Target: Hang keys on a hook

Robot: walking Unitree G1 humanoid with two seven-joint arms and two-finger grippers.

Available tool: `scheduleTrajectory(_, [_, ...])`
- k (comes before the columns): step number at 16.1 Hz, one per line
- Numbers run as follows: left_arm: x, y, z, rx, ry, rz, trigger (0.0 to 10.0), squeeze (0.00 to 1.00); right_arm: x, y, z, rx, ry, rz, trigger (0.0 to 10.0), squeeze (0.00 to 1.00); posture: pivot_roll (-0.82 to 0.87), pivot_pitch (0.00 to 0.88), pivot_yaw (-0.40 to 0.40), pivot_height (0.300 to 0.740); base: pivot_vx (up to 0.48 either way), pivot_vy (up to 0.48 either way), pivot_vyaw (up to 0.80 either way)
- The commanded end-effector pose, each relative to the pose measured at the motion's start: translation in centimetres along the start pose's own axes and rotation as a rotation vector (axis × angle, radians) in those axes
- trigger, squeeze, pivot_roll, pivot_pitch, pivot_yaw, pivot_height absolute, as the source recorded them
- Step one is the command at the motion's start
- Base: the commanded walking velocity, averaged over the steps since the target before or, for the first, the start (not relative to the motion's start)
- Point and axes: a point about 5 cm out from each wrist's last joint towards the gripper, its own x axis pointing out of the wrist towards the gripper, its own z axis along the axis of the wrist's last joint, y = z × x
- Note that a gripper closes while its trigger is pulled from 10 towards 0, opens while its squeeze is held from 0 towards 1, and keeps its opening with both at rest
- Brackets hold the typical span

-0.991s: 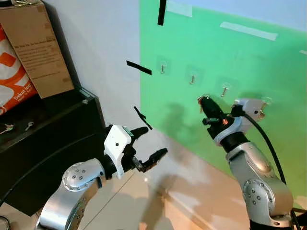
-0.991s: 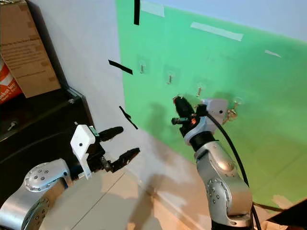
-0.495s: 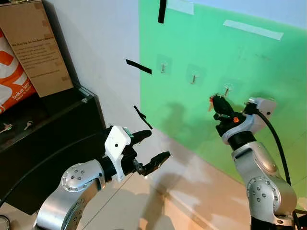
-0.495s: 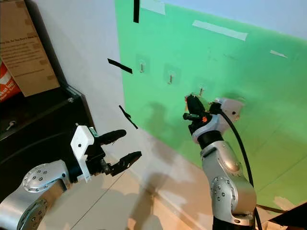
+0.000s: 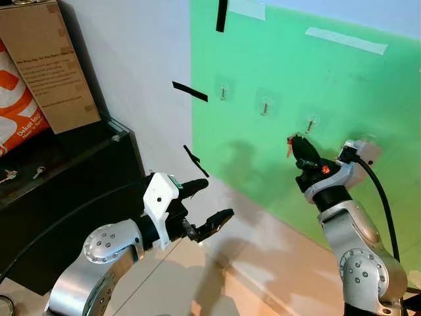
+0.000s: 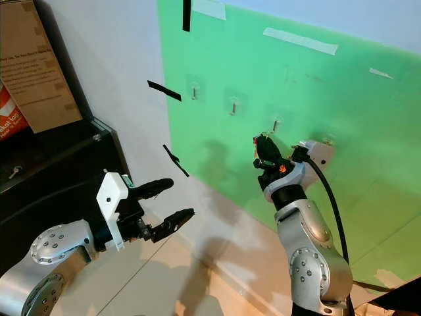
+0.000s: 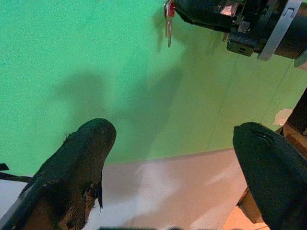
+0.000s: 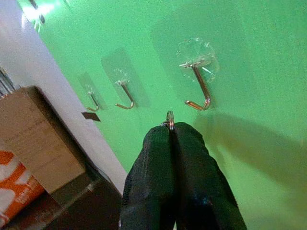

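The keys (image 7: 168,19) are pinched at the tip of my right gripper (image 5: 294,141), raised against the green wall (image 5: 329,85) just below and beside the hook (image 8: 197,86) nearest to me. My two right fingers (image 8: 158,177) are pressed flat together, and the metal key ring (image 8: 170,117) sticks out from between their tips; in my left wrist view a key with a red head hangs down from that grip. The ring is close under the hook's curled end but not on it; I cannot tell whether it touches the wall.

That hook is one of a row of clear-backed metal hooks stuck on the green wall; two more hooks (image 8: 125,93) run on toward the wall's left edge, each bare.

My left gripper (image 5: 202,205) is held low, out in front of the foot of the wall, with its fingers (image 7: 81,158) spread wide apart and nothing between them.

Strips of black tape (image 5: 190,92) sit on the white wall near the green edge. At the far left stands a black cabinet (image 5: 79,191), with a cardboard box (image 5: 49,66) leaning at its back edge and small keys (image 5: 9,176) lying on its top near the left edge
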Motion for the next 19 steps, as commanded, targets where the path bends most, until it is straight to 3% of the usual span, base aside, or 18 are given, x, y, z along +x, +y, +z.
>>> scheduleTrajectory(1, [0.1,-0.2,0.5,0.017,-0.004,-0.025,10.0,0.11,0.0,0.1,0.7,0.018,-0.034,0.003,10.0,0.0,-0.01,0.0,-0.003,0.74,0.0,0.0,0.0])
scheduleTrajectory(7, [0.2,-0.3,0.5,0.017,-0.004,-0.035,10.0,0.11,0.1,0.4,1.1,0.049,-0.058,0.032,10.0,0.0,-0.01,0.0,-0.002,0.74,0.0,0.0,0.0])
scheduleTrajectory(11, [0.2,-0.3,0.6,0.018,-0.003,-0.039,10.0,0.11,0.4,-0.1,0.9,0.088,-0.044,-0.024,10.0,0.0,-0.01,0.0,-0.001,0.74,0.0,0.0,0.0])
scheduleTrajectory(19, [0.1,-0.4,0.5,0.013,-0.003,-0.048,10.0,0.11,0.4,-1.5,0.6,0.27,-0.025,-0.11,10.0,0.0,-0.01,0.0,0.0,0.74,0.0,0.0,0.0])
